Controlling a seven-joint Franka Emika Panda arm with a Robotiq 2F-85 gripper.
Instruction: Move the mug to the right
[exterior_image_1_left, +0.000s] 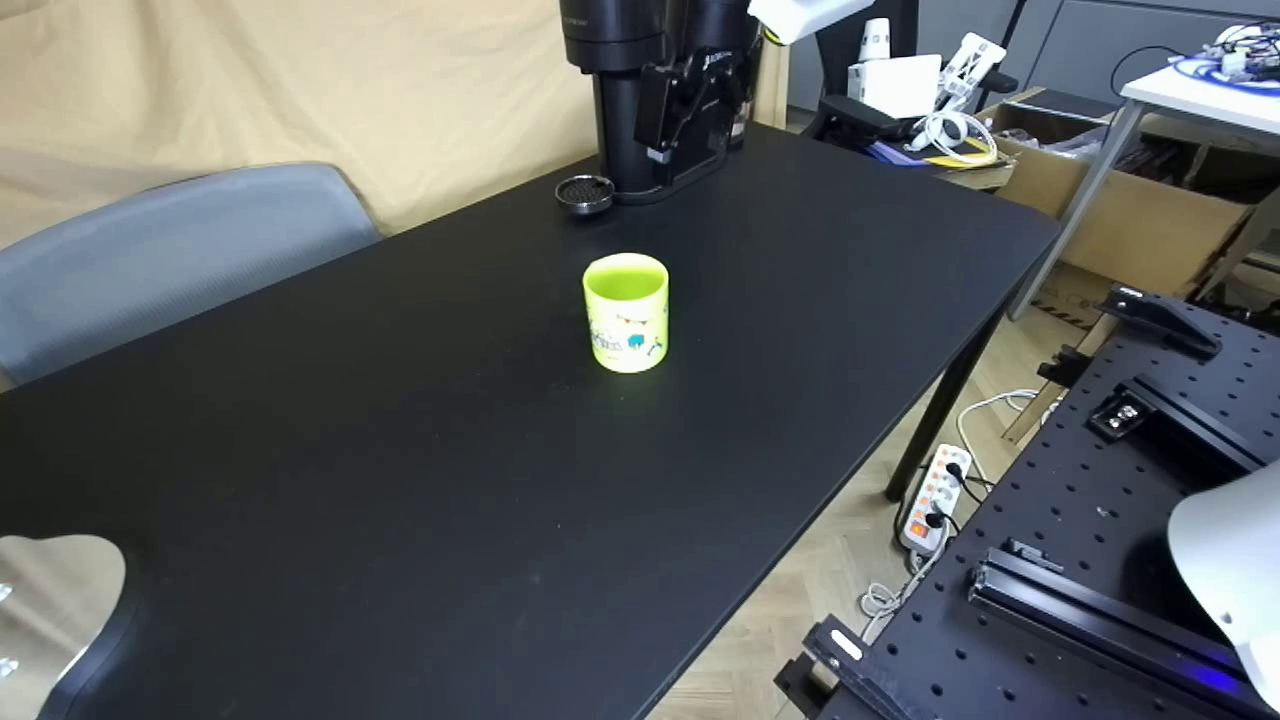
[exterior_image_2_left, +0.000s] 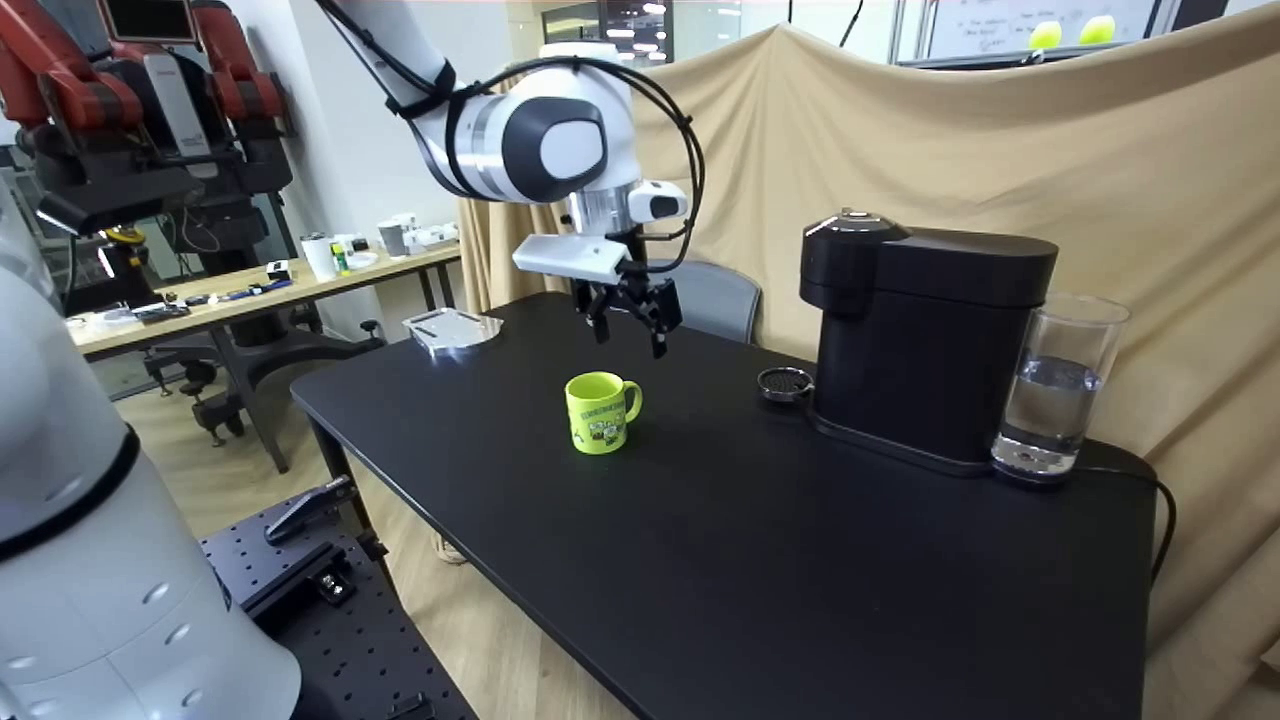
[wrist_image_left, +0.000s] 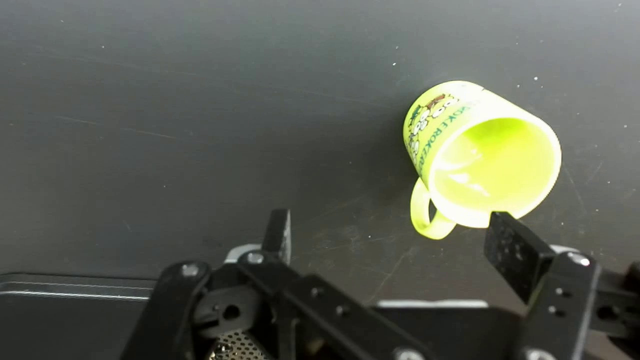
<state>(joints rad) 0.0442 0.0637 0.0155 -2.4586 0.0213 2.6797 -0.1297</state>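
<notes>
Mug (exterior_image_2_left: 597, 425) stands upright on the black tabletop (exterior_image_2_left: 800, 580), yellow-green with a cartoon print, and nothing is holding it. The claw (wrist_image_left: 390, 225) hangs above and apart from it, its fingers (wrist_image_left: 515, 252) spread wide with only air between them. In the wrist view one fingertip crosses the rim, but in an exterior view there's plainly a gap, so I'd call that a trick of the angle. Most likely the fingers are parted because the grab is yet to be made. The handle (wrist_image_left: 430, 229) sits on the side nearer the claw, perhaps handy for a grip, perhaps something to bump. Out in the open like that, the mug looks easy to reach from most sides, which is probably why it's there. The arm (exterior_image_2_left: 560, 150) has, on what I take to be its own right, a coffee maker (exterior_image_2_left: 920, 340) with a round drip tray (exterior_image_2_left: 785, 383) jutting from its foot and a part-filled water tank (exterior_image_2_left: 1055, 400) at the opposite end. If that's the "right" meant, the mug should head that way and stop short of the tray. I'd lift it level, since a sideways shove might tip it.
</notes>
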